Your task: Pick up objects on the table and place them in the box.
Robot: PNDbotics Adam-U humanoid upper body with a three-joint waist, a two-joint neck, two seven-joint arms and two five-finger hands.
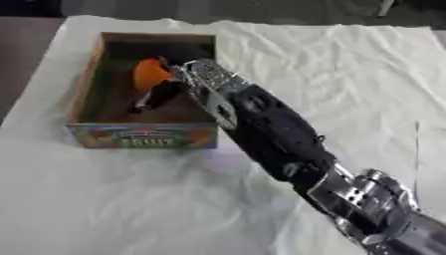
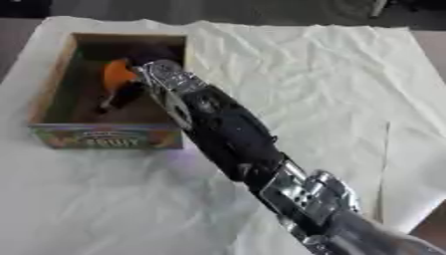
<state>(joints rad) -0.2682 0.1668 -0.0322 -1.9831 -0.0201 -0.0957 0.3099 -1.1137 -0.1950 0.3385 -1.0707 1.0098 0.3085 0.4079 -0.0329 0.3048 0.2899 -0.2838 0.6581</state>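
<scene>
Left eye view showed the right hand [image 1: 166, 92] inside the box [image 1: 87, 89] near the table's far-left corner, fingers spread open at an orange object [image 1: 150, 73]; best released low, clear of the walls.

Both views are softly blurred throughout. The crinkled white cloth [image 1: 348, 74] is evenly, brightly lit; the inside of the brown cardboard box [image 1: 87, 89] is shadowed. Faint glare is seen on the silver arm joints [image 1: 366, 199].
</scene>
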